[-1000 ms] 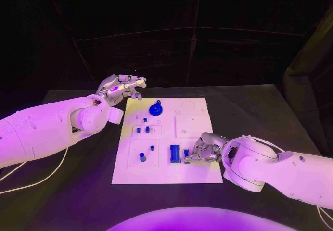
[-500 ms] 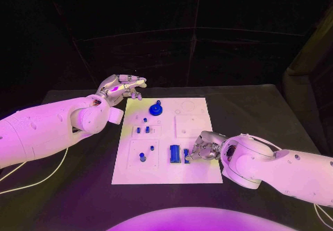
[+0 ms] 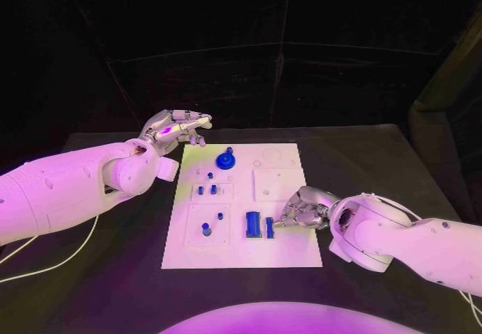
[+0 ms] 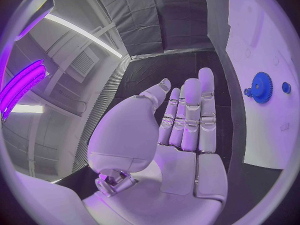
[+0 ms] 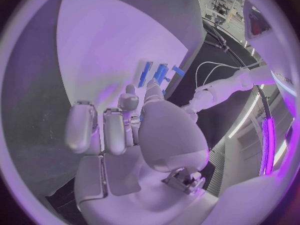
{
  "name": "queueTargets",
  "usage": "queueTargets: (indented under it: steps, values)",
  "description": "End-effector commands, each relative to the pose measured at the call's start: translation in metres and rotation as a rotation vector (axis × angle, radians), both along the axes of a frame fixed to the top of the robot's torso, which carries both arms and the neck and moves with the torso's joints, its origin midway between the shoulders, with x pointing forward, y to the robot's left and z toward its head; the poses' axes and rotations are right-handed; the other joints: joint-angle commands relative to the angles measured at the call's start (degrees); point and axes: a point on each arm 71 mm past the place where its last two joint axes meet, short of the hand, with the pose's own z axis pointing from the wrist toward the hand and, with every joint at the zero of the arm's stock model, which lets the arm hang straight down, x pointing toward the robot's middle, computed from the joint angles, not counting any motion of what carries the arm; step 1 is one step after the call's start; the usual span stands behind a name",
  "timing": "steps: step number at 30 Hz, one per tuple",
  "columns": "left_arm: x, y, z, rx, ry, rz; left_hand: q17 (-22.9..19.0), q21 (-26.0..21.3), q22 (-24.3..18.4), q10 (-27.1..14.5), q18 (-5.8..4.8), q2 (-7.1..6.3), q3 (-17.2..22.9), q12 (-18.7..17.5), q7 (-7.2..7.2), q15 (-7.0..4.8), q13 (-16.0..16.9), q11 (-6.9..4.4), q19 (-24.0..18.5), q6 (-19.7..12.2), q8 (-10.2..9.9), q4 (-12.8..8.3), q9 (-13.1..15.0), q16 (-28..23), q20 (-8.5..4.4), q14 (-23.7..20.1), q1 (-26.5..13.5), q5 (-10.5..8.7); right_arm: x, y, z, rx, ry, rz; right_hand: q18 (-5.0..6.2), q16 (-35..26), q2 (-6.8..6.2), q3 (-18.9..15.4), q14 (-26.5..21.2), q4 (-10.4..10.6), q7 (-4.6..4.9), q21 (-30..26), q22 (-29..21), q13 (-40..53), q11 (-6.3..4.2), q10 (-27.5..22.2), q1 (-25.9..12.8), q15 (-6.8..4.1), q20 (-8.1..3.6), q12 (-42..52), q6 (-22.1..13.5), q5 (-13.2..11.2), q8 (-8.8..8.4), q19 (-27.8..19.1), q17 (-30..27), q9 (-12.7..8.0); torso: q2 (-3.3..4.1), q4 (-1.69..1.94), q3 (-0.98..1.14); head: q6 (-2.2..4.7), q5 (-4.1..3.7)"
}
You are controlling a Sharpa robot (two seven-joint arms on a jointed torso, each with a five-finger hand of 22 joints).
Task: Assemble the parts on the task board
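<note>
The small blue bar-shaped part [image 3: 269, 227], standing near the middle of the flat white task board [image 3: 291, 254] on the black counter [image 3: 382, 149], is just beside the silver right hand [image 3: 302, 209], whose fingers [image 5: 128, 102] could tip it if jolted, while the silver left hand [image 3: 173, 127] is held spread and empty.

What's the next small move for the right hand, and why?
Probably draw the right hand a little back from the narrow blue part and leave it in place. Its fingertips sit right beside that part near the task board's front edge, apparently holding nothing. The left hand hovers open off the far corner.
</note>
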Motion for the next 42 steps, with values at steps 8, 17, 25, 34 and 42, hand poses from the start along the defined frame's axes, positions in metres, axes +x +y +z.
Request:
queueTargets:
  steps: [8,17,25,34,42]
  values:
    - [0.007,0.001,-0.001,-0.022,0.004,0.023,-1.45,-2.63,-1.51,-1.02,0.25,0.47,-1.15,0.62,0.17,0.50,-0.33,0.15,-1.84,-0.77,0.66,0.35,-0.12,-2.88,0.55,-3.40,-0.40,0.02,0.063,-0.029,0.033,0.660,-0.039,-0.090,6.44,-46.32,3.93,1.27,-13.89,-3.52,5.28,-39.98,-42.60,-30.34,5.49,-15.46,9.17,5.31,4.73,-37.04,-6.53,0.03,-5.90,-19.44,-42.43,-3.19,-1.63,-0.23,-0.28,2.45,-0.91]
    - [0.022,0.011,-0.012,-0.023,-0.001,0.110,-11.47,-16.37,-10.84,2.40,-0.42,-0.23,-1.31,-4.74,-0.39,3.20,-1.81,0.69,-12.89,-1.90,-0.88,1.82,-0.62,-24.40,3.16,-13.56,-1.37,0.26,0.126,-0.049,0.036,0.910,-0.113,-0.227,6.28,-69.42,3.78,1.28,-26.31,-7.48,6.86,-61.03,-56.59,-45.36,9.17,-18.71,9.34,11.31,10.73,-46.50,-7.62,-2.46,-10.77,-27.30,-57.76,-7.03,-3.86,-0.48,-0.54,6.69,-1.57]
    - [0.032,0.009,-0.024,-0.076,0.029,0.219,-19.87,-26.96,-20.79,2.23,0.42,0.34,-5.41,-13.75,-1.27,6.61,-1.75,3.32,-18.36,-2.45,-4.68,3.69,-0.66,-41.84,7.55,-13.74,-2.98,-0.06,0.154,-0.047,0.033,0.991,-0.139,-0.268,6.50,-75.87,4.57,2.71,-23.30,-11.42,7.76,-69.10,-62.95,-54.83,9.90,-19.31,5.78,12.24,12.01,-47.03,-7.46,-2.74,-13.57,-24.40,-66.24,-10.11,-4.81,-0.16,-0.18,8.29,-1.26]
    - [0.027,-0.001,-0.030,-0.030,0.042,0.178,-24.66,-33.73,-29.72,-22.43,-3.70,2.03,-11.31,-18.87,-5.12,3.40,-5.30,-0.53,-38.36,-24.74,-8.71,0.95,-4.37,-50.44,1.64,-36.12,-32.62,-2.87,0.151,-0.044,0.028,0.914,-0.151,-0.304,2.78,-79.44,1.83,8.79,-48.66,-12.21,2.52,-73.30,-69.22,-62.07,5.72,-43.04,-28.26,8.86,6.10,-50.56,-28.62,-6.62,-17.25,-48.23,-73.32,-15.62,-5.60,0.73,-0.01,9.17,-0.83]
    - [0.005,-0.018,-0.035,0.001,0.038,0.233,-29.39,-33.73,-32.35,-31.40,-4.96,2.03,-13.02,-23.52,-10.33,-1.76,-5.30,-2.14,-45.38,-32.96,-12.90,0.95,-4.37,-52.55,-0.80,-44.39,-43.67,-2.87,0.128,-0.033,0.028,0.960,-0.193,-0.385,1.28,-79.44,-2.28,10.87,-58.01,-12.21,0.58,-77.36,-69.22,-62.07,4.15,-51.85,-40.50,4.14,3.91,-50.56,-36.46,-11.95,-17.25,-57.01,-73.32,-15.62,-7.19,2.27,0.36,10.41,-0.18]
